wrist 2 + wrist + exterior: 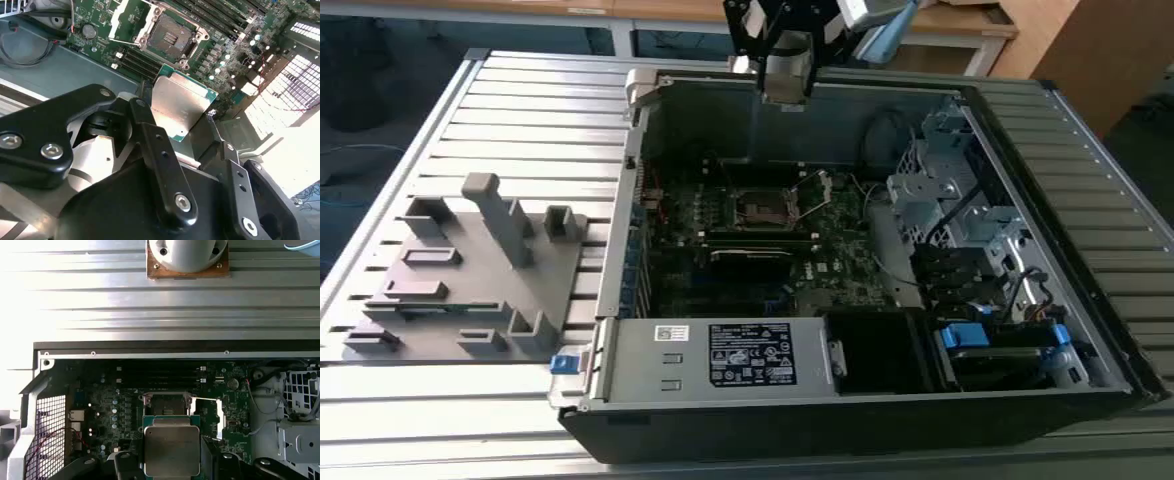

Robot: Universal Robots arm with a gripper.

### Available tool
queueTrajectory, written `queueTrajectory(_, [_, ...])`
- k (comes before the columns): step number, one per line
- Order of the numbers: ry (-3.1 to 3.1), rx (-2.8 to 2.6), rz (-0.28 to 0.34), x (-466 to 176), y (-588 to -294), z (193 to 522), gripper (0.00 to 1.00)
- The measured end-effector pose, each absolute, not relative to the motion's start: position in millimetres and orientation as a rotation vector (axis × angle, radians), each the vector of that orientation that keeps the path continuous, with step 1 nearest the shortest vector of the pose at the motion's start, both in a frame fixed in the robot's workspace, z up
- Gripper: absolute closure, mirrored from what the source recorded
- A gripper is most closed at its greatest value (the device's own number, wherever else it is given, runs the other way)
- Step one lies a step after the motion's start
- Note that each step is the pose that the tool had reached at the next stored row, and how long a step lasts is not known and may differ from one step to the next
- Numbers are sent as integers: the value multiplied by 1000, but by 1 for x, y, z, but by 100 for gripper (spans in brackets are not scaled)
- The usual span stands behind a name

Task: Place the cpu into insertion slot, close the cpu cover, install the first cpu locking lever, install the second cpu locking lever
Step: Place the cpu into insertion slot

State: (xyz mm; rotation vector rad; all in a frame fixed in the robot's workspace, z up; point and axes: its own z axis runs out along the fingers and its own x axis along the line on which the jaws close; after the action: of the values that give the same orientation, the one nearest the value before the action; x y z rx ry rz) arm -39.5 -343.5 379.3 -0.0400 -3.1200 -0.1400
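Your gripper pinches the cpu by two edges, above the case. In the exterior view the open slot lies at 6 o'clock from it. Square the chip to the slot, level it, and lower without pressing.

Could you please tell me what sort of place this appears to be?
Probably a robotics lab or test workshop: an open computer case lies on a slatted metal table, a grey fixture sits beside it, and the gripper holds the cpu above the motherboard.
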Motion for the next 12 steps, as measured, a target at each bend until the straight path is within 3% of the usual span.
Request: queueTrajectory(12, [-3120, -40, -140, -40, -343, 376, 46])
